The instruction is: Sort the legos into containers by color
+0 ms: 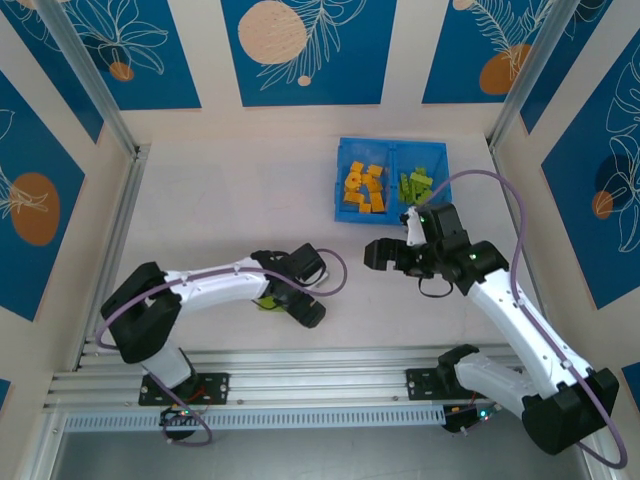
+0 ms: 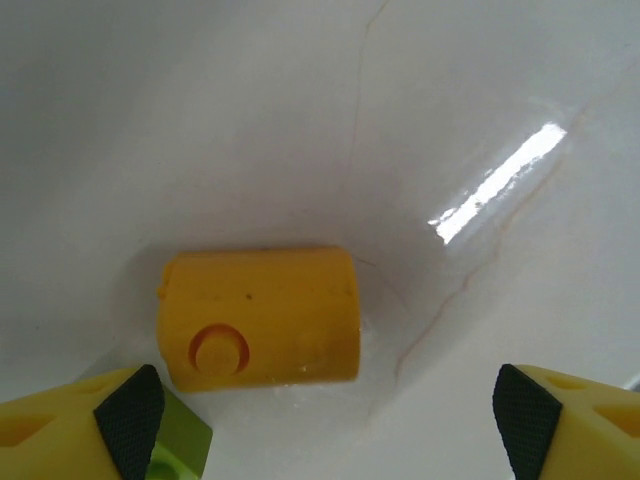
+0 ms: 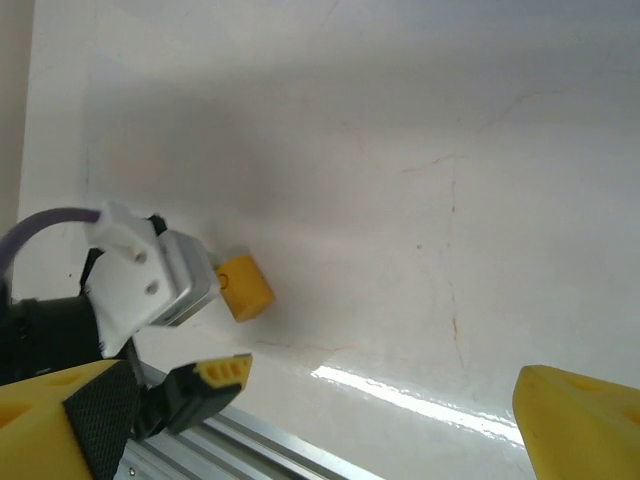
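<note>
Low over the tabletop (image 1: 220,200), the left gripper (image 2: 327,415) stands wide open, holding nothing — an orange-yellow brick (image 2: 258,318) lies loose just ahead of it, a lime green brick (image 2: 178,445) beside one finger. Farther out, the right gripper (image 3: 340,425) gapes wide, empty. Beyond, the blue bin (image 1: 341,150) holds orange-yellow bricks (image 1: 363,188) in its left compartment, green bricks (image 1: 416,185) in its right.

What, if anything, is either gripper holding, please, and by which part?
Nothing: the left gripper and right gripper are open; an orange brick lies untouched between the left jaws.
</note>
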### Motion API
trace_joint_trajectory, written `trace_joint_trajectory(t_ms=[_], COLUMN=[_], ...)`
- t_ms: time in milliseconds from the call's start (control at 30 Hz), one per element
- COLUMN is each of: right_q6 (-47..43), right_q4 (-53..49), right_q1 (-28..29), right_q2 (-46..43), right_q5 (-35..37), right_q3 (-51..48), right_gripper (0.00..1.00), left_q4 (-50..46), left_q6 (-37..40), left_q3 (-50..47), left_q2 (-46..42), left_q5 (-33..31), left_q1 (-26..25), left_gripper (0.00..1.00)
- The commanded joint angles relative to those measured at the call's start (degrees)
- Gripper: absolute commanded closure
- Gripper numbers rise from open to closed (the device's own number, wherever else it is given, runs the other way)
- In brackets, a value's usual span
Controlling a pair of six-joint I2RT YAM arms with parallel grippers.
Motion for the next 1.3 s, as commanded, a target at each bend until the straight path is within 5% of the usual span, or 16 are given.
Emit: trace_joint_trajectory(t_ms=[0, 467, 833, 1033, 1267], right_q6=[1.2, -0.3, 1.2, 5.4, 8.2], right_q4=[-1.9, -4.7, -6.7, -6.0, -5.7], right_q1=[0.3, 0.3, -4.2, -11.4, -14.3], right_q2=[-2.0, 0.0, -3.0, -8.8, -13.8], right_q5=[1.1, -3.2, -15.8, -16.2, -14.1], right_q3=[0.4, 4.0, 4.6, 6.7, 5.9], right_gripper=[0.02, 0.03, 0.04, 0.04, 0.04], left_q4=[2.0, 4.2, 10.8, 13.6, 11.2], left_q6=[1.9, 0.6, 1.3, 6.7, 10.6], left_q3=[2.1, 0.6, 1.6, 14.2, 43.9], left_q2=[2.2, 6.3, -0.3, 2.3, 21.0], left_q5=[-4.2, -6.0, -5.5, -9.9, -8.0], left_q1=[-0.7, -1.0, -0.8, 1.0, 8.1], left_gripper=[0.15, 0.49, 0.64, 0.68, 0.70])
